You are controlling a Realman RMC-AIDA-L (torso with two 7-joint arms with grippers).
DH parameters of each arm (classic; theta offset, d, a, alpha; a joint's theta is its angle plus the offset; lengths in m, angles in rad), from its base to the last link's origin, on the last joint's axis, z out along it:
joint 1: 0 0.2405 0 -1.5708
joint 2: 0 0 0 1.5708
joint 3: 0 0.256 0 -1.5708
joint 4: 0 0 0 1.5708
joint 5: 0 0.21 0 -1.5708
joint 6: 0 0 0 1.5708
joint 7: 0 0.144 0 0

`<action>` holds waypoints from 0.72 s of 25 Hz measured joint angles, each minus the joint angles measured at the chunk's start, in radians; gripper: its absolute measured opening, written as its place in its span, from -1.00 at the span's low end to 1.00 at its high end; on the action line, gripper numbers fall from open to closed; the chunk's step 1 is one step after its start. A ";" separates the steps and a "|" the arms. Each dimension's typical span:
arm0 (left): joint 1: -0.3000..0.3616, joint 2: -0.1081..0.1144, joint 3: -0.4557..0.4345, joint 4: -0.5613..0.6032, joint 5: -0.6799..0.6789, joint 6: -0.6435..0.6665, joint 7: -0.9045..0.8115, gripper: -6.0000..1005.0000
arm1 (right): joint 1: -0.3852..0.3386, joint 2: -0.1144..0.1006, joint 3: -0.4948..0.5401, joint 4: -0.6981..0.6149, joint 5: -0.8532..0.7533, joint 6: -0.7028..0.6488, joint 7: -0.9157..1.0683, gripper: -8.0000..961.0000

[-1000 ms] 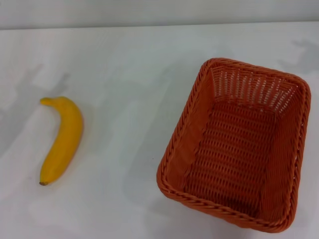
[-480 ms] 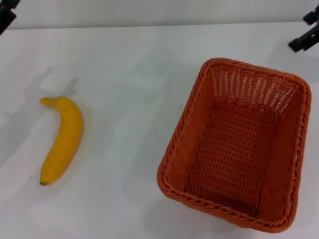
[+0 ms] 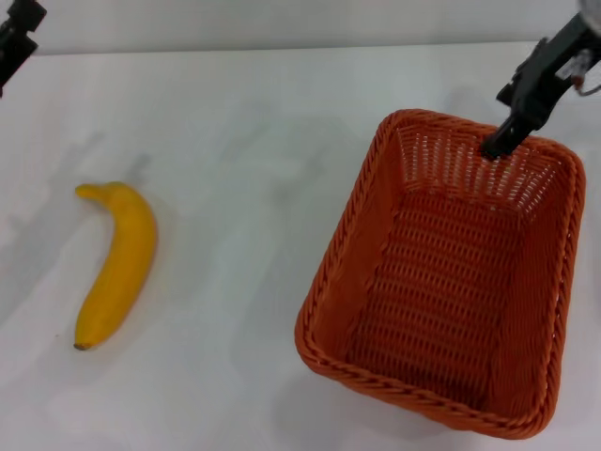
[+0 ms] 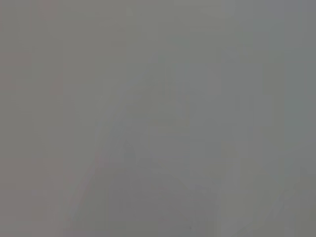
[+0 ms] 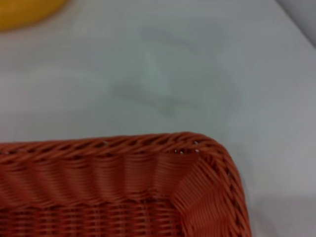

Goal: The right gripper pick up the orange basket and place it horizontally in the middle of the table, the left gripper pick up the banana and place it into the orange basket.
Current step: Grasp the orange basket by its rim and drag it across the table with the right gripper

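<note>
So the orange basket (image 3: 449, 282) sits right-side on the table (image 3: 244, 122), long axis pointing away, empty, braided rim intact. The right gripper (image 3: 495, 146) just swung in, tip now right over the far rim, so the grab looks about to start. Its fingers are spread. The banana (image 3: 116, 263) lies way off to its left, untouched; the left gripper (image 3: 14, 42) is barely peeking in at the far corner.

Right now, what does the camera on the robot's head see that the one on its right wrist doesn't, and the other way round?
Only the head view shows both pincers: the right pincer over the far rim of the orange basket, the left pincer at the far left corner. It also shows the whole banana. Only the right wrist view shows one basket corner's braided rim close up. Both share the basket, the banana and the white table.
</note>
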 joint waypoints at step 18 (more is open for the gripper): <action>0.054 0.000 -0.039 0.061 -0.033 0.021 0.092 0.78 | 0.094 0.037 -0.054 0.213 -0.157 -0.200 -0.006 0.81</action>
